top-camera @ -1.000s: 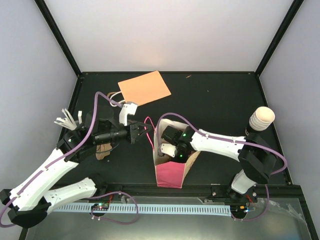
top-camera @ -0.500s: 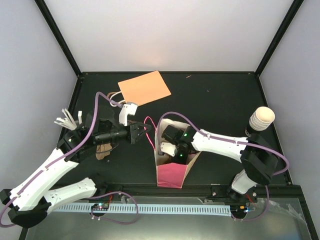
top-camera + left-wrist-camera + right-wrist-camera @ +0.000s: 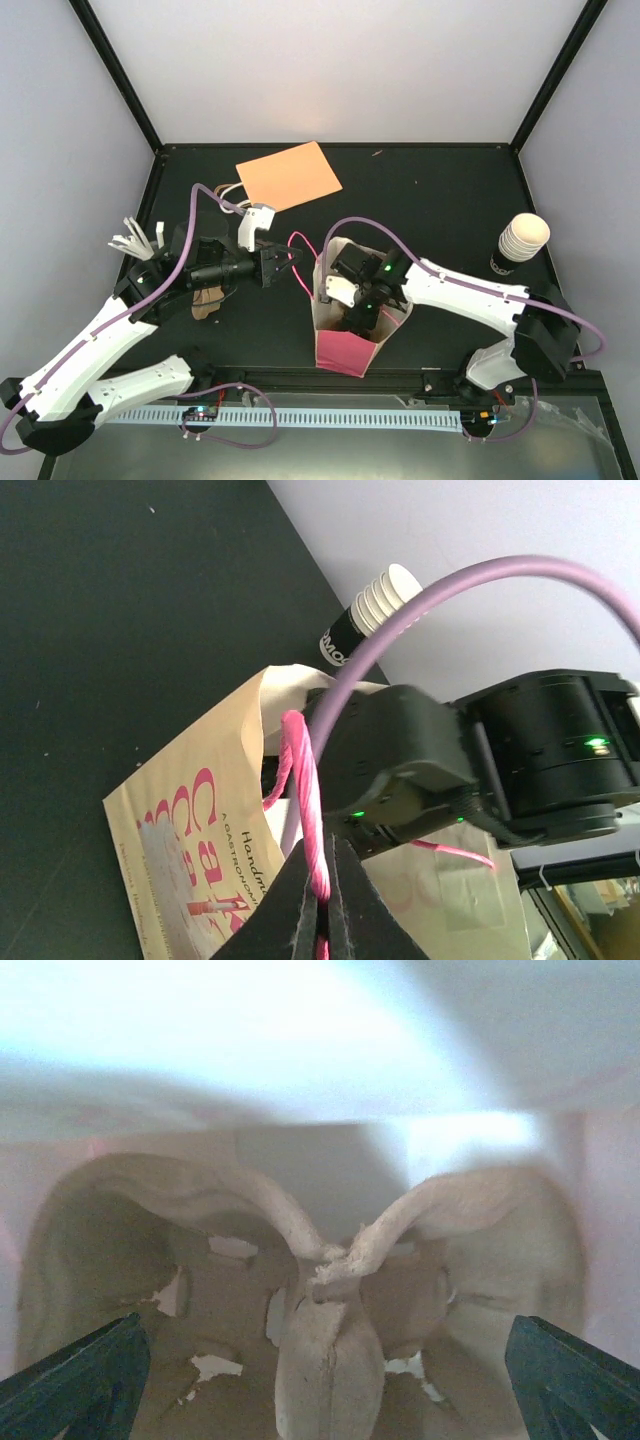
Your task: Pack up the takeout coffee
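The takeout coffee (image 3: pixel 520 243) stands upright near the right edge of the table (image 3: pixel 430 190), about halfway back, outside the paper bag (image 3: pixel 340 350) and well apart from it. The bag stands open close to the middle of the near edge, its pink side facing the arms.

The left gripper (image 3: pixel 283 266) is clenched on the bag's pink handle (image 3: pixel 308 800) – the wrist view shows the twisted cord pinched between the two dark fingertips and pulled away from the bag's left side.

The right gripper (image 3: pixel 320 1385) reaches down into the bag's mouth. Its fingers (image 3: pixel 75 1380) are spread wide, at the two lower corners of its own view, grasping nothing. Below them a brown pulp carrier (image 3: pixel 320 1260) lies in the bottom of the bag, its central ridge between the fingers.

An orange sheet (image 3: pixel 288 175) lies flat toward the far left corner, and a bundle of white sticks (image 3: pixel 130 243) sits at the left edge.
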`<action>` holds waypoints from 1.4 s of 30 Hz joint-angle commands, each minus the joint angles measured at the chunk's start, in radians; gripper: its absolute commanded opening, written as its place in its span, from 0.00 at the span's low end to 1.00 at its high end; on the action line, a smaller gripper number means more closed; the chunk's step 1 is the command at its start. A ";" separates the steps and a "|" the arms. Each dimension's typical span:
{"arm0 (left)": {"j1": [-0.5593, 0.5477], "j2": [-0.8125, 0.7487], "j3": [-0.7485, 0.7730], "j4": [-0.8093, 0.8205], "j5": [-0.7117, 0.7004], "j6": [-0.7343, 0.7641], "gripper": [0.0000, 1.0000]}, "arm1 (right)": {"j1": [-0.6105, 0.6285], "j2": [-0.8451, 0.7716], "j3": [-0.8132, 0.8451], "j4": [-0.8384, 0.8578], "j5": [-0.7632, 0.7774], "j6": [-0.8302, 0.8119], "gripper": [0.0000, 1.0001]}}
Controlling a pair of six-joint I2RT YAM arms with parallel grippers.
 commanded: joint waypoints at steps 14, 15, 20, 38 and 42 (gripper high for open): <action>0.001 0.003 0.011 -0.022 -0.012 0.012 0.02 | 0.002 -0.137 0.124 -0.072 0.013 -0.015 1.00; 0.001 0.003 0.011 -0.022 -0.013 0.013 0.02 | 0.002 -0.141 0.128 -0.072 0.011 -0.017 1.00; 0.000 0.001 0.009 -0.024 -0.012 0.010 0.02 | 0.002 -0.161 0.150 -0.075 0.002 -0.026 1.00; 0.001 0.007 0.006 -0.024 -0.010 0.011 0.01 | 0.002 -0.287 0.223 -0.035 0.055 -0.031 1.00; 0.001 0.007 0.008 -0.024 -0.010 0.010 0.02 | 0.002 -0.344 0.236 0.009 0.073 -0.023 1.00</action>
